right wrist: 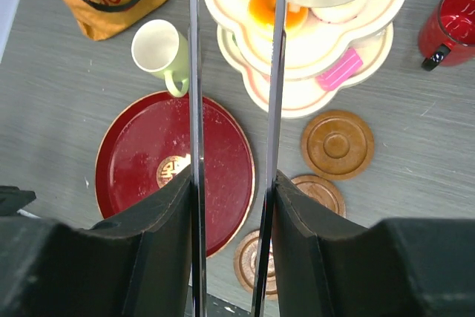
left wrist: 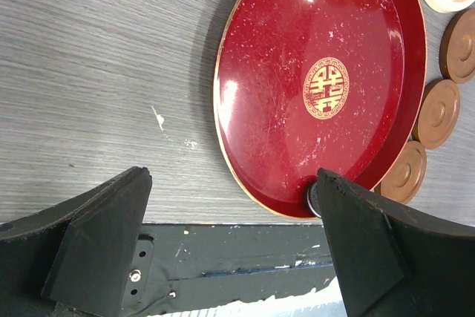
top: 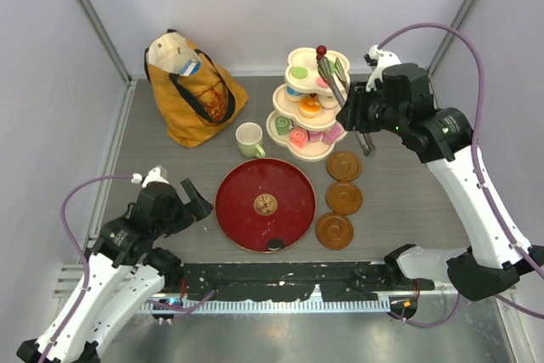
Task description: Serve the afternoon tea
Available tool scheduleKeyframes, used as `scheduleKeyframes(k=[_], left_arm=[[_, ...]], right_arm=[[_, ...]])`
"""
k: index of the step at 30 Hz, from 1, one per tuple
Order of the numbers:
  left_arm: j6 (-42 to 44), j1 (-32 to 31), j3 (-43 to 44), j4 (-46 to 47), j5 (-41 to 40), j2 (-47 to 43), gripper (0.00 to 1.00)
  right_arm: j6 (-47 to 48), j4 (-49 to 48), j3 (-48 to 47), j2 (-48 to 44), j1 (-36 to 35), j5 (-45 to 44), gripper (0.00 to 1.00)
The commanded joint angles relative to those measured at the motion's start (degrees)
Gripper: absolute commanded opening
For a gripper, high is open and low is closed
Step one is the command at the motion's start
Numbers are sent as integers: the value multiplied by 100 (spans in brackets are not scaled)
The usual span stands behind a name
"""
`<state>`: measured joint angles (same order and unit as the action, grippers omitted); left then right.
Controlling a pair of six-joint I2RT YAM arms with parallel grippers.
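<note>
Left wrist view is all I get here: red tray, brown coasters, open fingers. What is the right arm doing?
Observer: The right gripper is shut on metal tongs that reach over a tiered stand of pastries.
Operator: Any mugs out?
Observer: A pale green mug stands on the table by the far rim of the tray, not on it.
Operator: Just that one?
Observer: A red mug sits beside the stand, seen only from the right wrist.
</note>
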<state>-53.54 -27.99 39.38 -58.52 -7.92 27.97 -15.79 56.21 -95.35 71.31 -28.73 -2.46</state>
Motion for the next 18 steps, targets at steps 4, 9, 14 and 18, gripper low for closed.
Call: scheduleKeyframes(k=[4,9,14,18], left_arm=[[98,22,79,210,-104,7,100],[107,22,70,218,-122,-11,100],[107,21,61,227,-113,-2,100],[115,21,53,245,-113,-2,100]], right_arm=[[146,-452,-185,58,640,764,42],[182,-523,-247,322,992,1071,42],[208,-567,-194,594,1115,1160,42],[234,-628,-150,787,1256,1177,42]])
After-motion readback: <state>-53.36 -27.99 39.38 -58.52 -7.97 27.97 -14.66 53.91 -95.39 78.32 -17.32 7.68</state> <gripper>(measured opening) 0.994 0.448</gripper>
